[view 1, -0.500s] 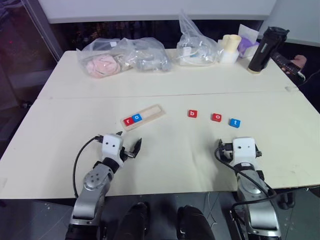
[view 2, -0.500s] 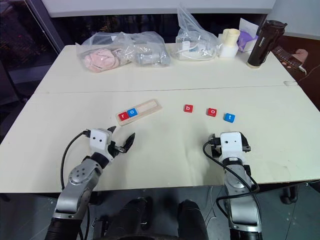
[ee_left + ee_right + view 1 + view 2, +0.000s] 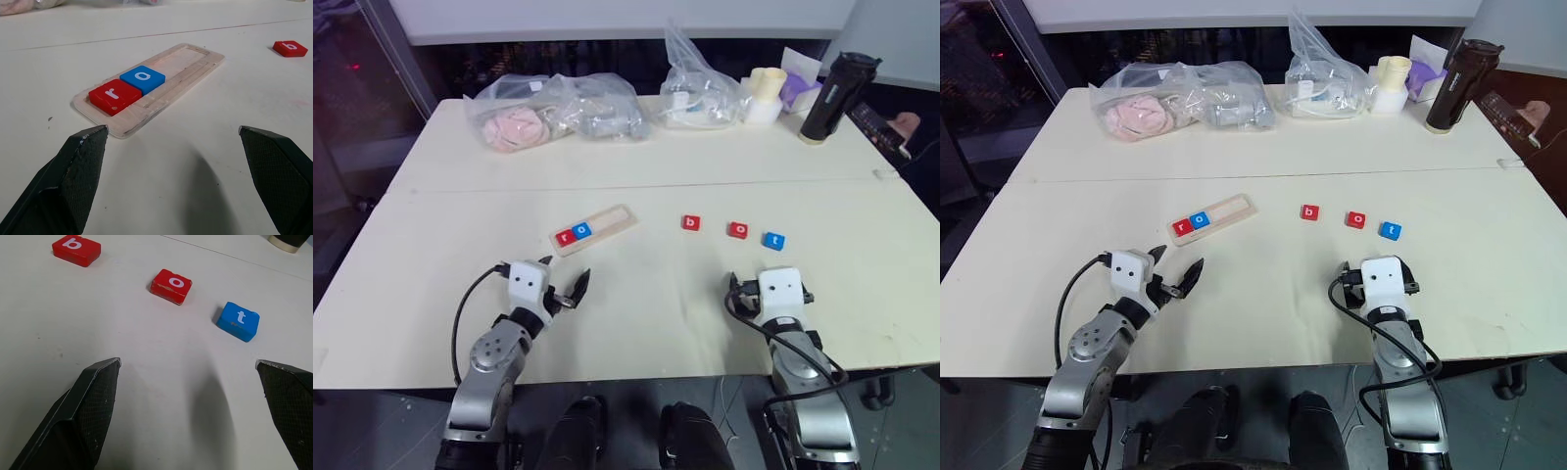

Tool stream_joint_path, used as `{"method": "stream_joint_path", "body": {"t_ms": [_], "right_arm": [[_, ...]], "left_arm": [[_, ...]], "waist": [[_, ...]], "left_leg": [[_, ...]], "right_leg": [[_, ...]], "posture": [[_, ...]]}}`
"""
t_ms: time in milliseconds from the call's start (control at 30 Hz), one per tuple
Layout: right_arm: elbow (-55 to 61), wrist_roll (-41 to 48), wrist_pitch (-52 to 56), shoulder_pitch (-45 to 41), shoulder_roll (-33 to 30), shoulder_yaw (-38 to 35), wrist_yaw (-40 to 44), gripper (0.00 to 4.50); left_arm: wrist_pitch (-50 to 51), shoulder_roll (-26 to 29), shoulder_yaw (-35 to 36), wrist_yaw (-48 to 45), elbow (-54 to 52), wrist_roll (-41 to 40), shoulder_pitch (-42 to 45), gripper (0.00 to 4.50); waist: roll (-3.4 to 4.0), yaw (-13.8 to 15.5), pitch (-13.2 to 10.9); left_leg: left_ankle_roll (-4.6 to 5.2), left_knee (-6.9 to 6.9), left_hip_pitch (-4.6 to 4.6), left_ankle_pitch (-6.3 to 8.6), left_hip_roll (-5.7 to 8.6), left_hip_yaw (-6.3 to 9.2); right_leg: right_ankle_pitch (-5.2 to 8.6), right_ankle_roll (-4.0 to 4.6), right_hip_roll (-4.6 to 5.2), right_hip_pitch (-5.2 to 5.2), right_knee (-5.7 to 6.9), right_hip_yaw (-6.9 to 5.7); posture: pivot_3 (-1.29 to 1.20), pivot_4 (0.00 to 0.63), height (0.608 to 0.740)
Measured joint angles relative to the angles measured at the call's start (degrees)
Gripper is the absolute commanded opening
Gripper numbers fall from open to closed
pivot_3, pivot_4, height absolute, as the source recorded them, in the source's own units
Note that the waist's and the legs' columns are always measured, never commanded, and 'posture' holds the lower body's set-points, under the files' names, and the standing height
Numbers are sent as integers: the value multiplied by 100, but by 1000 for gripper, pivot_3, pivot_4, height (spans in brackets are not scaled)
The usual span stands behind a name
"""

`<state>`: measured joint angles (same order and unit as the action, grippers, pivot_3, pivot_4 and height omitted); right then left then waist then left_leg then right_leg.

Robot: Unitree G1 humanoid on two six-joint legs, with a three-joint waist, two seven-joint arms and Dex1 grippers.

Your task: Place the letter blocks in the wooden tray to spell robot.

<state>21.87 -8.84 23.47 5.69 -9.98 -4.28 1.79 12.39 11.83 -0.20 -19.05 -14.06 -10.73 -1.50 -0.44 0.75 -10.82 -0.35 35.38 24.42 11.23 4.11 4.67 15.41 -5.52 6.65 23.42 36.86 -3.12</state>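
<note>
With both grippers spread and empty, the red b block [image 3: 690, 223] — right of the wooden tray [image 3: 594, 230] — should be gripped squarely.

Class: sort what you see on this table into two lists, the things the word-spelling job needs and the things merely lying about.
Job:
wooden tray
red r block
blue o block
red b block
red o block
blue t block

Lying about:
plastic bags
black bottle
cream cups

Cream table [image 3: 636, 162] under even light — behind it a dark, perhaps glass, wall [image 3: 372, 69].
</note>
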Motion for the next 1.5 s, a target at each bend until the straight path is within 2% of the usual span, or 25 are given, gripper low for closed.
{"method": "stream_joint_path", "body": {"t_ms": [567, 700, 900, 1000, 1100, 1167, 1300, 1500], "right_arm": [[1, 7, -14, -81, -130, -4, 150, 4483], [1, 57, -61, -218, -389, 14, 454, 4483], [36, 592, -29, -618, -1028, 82, 1498, 4483], [71, 904, 117, -719, -1326, 107, 2017, 4483], [283, 1391, 407, -799, -1996, 215, 2924, 4483], [469, 1625, 506, -804, -2249, 215, 3300, 4483], [568, 1858, 624, -898, -2341, 307, 3551, 4483], [717, 1915, 739, -905, -2375, 330, 3530, 4483]], "left_arm": [[-41, 24, -2, -25, 36, -3, -8, 4500], [-17, 375, 61, -411, 67, -168, 112, 4500], [183, 1529, 354, -1728, 507, -742, 936, 4500], [211, 1907, 359, -2430, 1125, -913, 1306, 4500], [-59, 2489, 246, -3502, 2508, -844, 2164, 4500], [-419, 2676, 160, -4025, 3295, -692, 2696, 4500], [-1276, 2549, -154, -4720, 5049, -247, 3821, 4500], [-2166, 2220, -454, -5233, 6750, 259, 4714, 4500]], "waist": [[0, -1, 0], [0, -2, -1], [1, -4, -2], [-2, -2, -4], [-2, 10, -8], [-2, 6, -7], [-13, 8, -11], [-26, -10, -18]], "left_leg": [[3, 0, 0, -2, 1, 0], [4, 0, -1, -2, 0, -1], [7, 1, -2, -4, 1, -1], [9, -1, 1, -5, 3, -2], [10, 0, 1, -6, 3, -1], [10, 0, -3, -6, 3, -1], [10, 0, 3, -6, 7, -3], [15, 0, 6, -3, 11, -6]], "right_leg": [[-4, 1, -1, 0, 1, -1], [-2, 5, -3, 1, 2, -1], [-12, 19, -10, 0, 4, -5], [-18, 6, -16, 2, 3, -5], [-18, 6, -19, 3, 8, -10], [-18, 5, -16, -2, 7, -10], [-23, -3, -10, -1, 0, -12], [-23, -8, -8, 5, 11, -12]], "posture": [[0, 150, 725], [0, 150, 725], [0, 150, 725], [0, 150, 725], [0, 150, 725], [0, 150, 725], [0, 150, 725], [0, 150, 725]]}}
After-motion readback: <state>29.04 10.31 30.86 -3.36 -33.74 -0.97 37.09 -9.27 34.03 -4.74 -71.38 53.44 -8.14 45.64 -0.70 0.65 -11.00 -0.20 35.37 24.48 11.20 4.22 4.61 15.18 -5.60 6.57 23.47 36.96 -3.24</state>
